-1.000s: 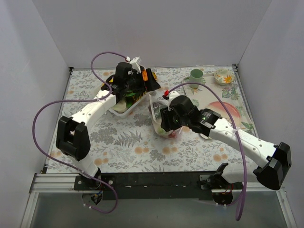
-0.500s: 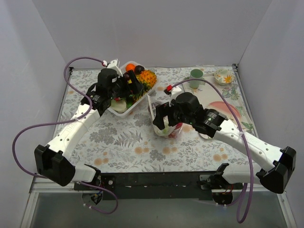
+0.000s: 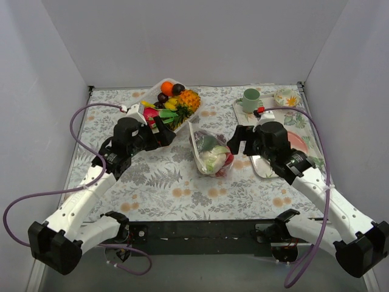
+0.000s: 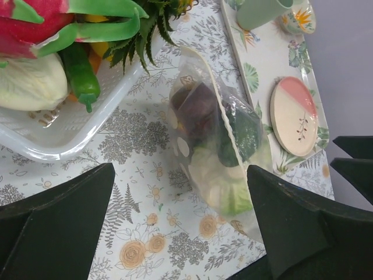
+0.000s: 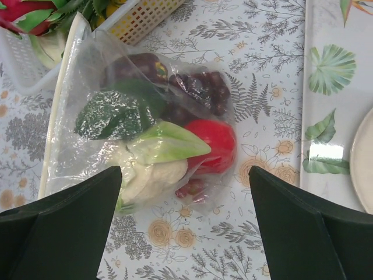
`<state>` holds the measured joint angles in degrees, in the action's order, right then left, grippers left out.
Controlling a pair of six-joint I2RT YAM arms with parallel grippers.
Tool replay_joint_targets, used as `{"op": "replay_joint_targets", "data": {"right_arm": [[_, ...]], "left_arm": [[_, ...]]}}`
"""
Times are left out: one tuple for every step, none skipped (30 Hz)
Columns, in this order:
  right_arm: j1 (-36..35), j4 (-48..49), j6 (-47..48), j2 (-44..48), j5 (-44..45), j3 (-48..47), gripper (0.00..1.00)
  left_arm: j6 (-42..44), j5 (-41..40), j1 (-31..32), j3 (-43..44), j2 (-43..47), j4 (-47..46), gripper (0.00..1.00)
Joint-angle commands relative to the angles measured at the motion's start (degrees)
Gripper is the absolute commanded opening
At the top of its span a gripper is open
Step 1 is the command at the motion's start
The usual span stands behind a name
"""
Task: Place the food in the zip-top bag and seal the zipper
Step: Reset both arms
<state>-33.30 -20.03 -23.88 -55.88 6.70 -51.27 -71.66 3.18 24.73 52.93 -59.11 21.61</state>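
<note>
The zip-top bag (image 3: 209, 152) lies on the flowered cloth between my two grippers, touched by neither. It also shows in the left wrist view (image 4: 215, 146) and the right wrist view (image 5: 145, 116). Inside it are a red round fruit (image 5: 218, 143), a dark purple grape bunch (image 5: 204, 87), a pale green-white leafy vegetable (image 5: 157, 154) and a dark green piece (image 5: 111, 114). The zipper (image 5: 58, 105) runs along the mouth on the side toward the basket; I cannot tell whether it is sealed. My left gripper (image 3: 163, 130) (image 4: 180, 175) is open and empty. My right gripper (image 3: 238, 139) (image 5: 185, 172) is open and empty.
A white basket (image 3: 149, 97) at the back left holds more toy food, including a pineapple (image 3: 188, 99) and a dragon fruit (image 4: 35, 23). A leaf-print tray (image 3: 261, 165) on the right carries a green cup (image 3: 250, 97), a small bowl (image 3: 285, 97) and a pink plate (image 3: 298, 140).
My left arm has drawn back from the basket toward the near left. My right gripper has let go of the bag and moved right. The bag now lies by itself.
</note>
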Motion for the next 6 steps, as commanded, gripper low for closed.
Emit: {"op": "replay_joint_targets", "data": {"right_arm": [[0.78, 5.79, -0.82, 2.00, -0.55, 0.90, 0.99], [0.87, 5.79, -0.82, 2.09, -0.46, 0.99, 0.99], [0.78, 5.79, -0.82, 2.09, -0.46, 1.08, 0.98], [0.78, 5.88, -0.99, 2.09, -0.37, 1.08, 0.99], [0.78, 5.88, -0.99, 2.18, -0.37, 1.25, 0.99], [0.78, 5.88, -1.17, 2.26, -0.28, 1.26, 0.99]], "left_arm": [[-0.85, 0.95, -0.21, -1.42, 3.65, -3.67, 0.98], [-0.94, 0.95, -0.21, -1.42, 3.91, -4.02, 0.98], [-0.94, 0.52, -0.21, -1.60, 4.35, -4.20, 0.98], [-1.03, -0.01, -0.21, -1.86, 5.05, -4.55, 0.98], [-1.38, -1.76, -0.21, -2.21, 5.58, -5.60, 0.98], [-1.64, -2.38, -0.21, -2.82, 6.11, -6.57, 0.98]]}}
